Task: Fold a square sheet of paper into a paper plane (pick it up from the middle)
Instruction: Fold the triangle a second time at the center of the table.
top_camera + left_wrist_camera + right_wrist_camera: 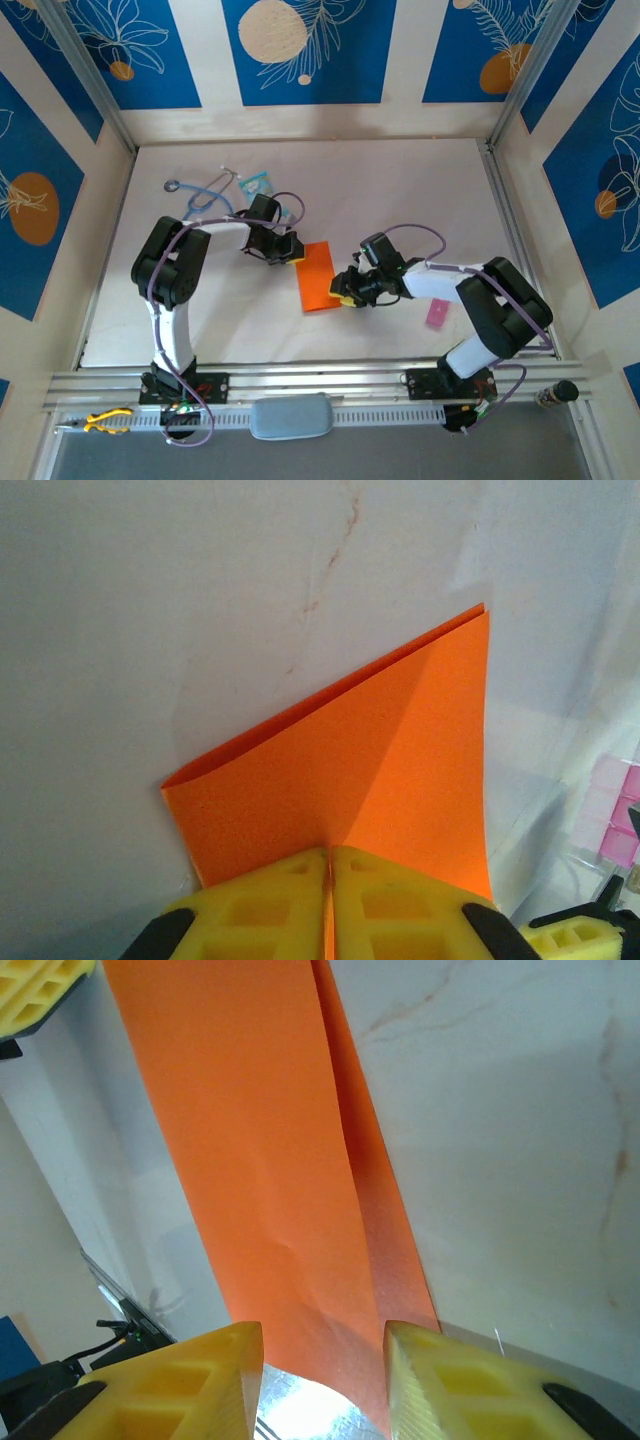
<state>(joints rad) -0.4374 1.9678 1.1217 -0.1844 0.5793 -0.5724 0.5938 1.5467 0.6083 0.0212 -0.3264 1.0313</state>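
We see the thin bright orange paper sheet (pixel 318 277), folded double, at the middle of the white tabletop (pixel 420 190) between both arms, our left gripper (pixel 328 868) pinching its near edge tight, our right gripper (pixel 325 1355) with jaws parted, straddling the opposite end

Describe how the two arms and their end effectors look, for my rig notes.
Both the left arm and right arm have white tubular links joined by bulky black joint housings, with a purple cable looping along each. The left end effector and right end effector carry bright yellow plastic fingers with recessed rectangular pockets.
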